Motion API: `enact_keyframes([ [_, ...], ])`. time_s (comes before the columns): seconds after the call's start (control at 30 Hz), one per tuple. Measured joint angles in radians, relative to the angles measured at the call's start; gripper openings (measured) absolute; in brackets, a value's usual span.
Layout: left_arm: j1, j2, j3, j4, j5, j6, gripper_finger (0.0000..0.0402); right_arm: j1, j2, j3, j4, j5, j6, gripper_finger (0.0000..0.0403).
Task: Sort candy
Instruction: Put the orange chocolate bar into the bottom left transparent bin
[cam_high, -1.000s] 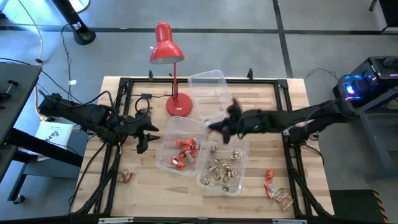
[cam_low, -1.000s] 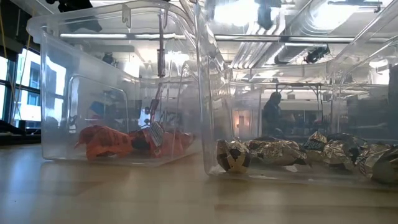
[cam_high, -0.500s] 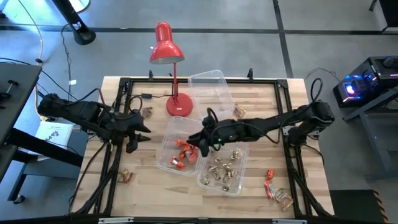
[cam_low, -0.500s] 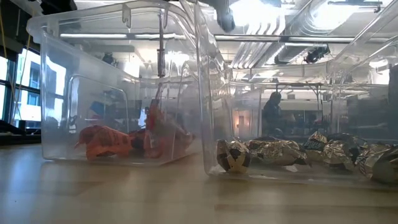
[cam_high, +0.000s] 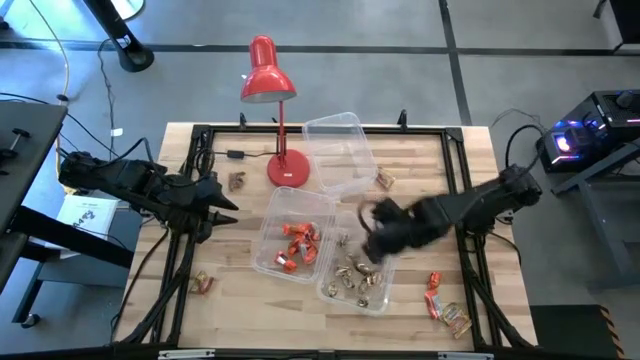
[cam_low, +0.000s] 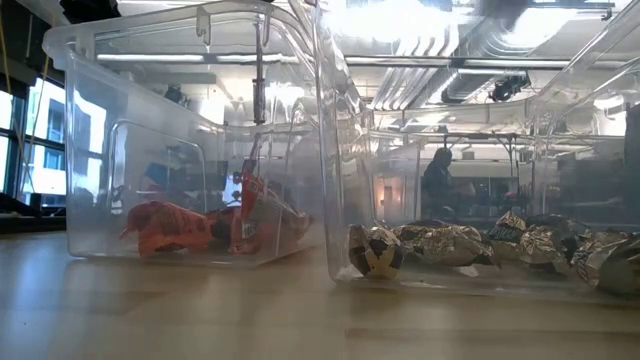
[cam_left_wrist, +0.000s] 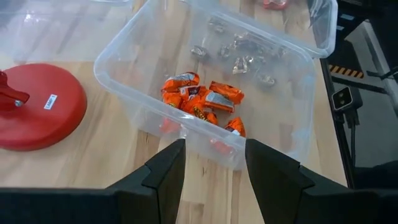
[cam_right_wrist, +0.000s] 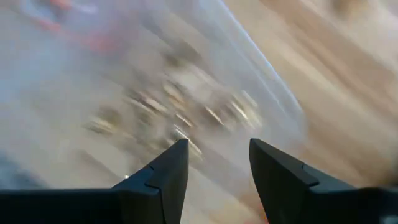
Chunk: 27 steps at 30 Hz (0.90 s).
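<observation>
1. A loose brown-orange candy (cam_high: 203, 283) lies on the table (cam_high: 230, 310) near its front left corner, outside any tub.
2. The left gripper (cam_high: 222, 204) waits at the left side beside the red lamp (cam_high: 272, 110); its wrist view shows the fingers spread with nothing between them.
3. Another brown candy (cam_high: 237, 181) sits just beside the lamp base.
4. The left tub (cam_high: 268, 225) holds the red-orange candies (cam_left_wrist: 202, 102); the neighbouring tub (cam_high: 385, 300) holds the gold-silver candies (cam_low: 470, 243). An empty tub (cam_high: 340, 125) stands behind them.
5. The right gripper (cam_high: 372, 238) hovers over the gold-silver tub, fingers apart and empty in its wrist view.
6. Unsorted candies (cam_high: 443, 300) lie at the front right, and one (cam_high: 386, 180) lies behind the tubs. The next pick is probably here: the gripper should clear the tub rim, then descend squarely over a single wrapper, well apart from its neighbours.
</observation>
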Motion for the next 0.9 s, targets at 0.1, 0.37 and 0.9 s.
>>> enact_keyframes([
  [0.1,0.0,-0.001,0.0,0.003,-0.007,-0.018,0.0161,0.099,0.0,-0.07,-0.117,-0.037,0.212,0.0163],
  [0.37,0.0,0.0,0.0,0.041,-0.038,-0.102,0.0161,0.285,-0.114,-0.378,0.003,-0.167,0.603,0.0164],
  [0.9,0.0,0.001,-0.001,0.061,-0.093,-0.256,0.0161,0.413,-0.325,-0.933,0.441,-0.359,0.959,0.0195],
])
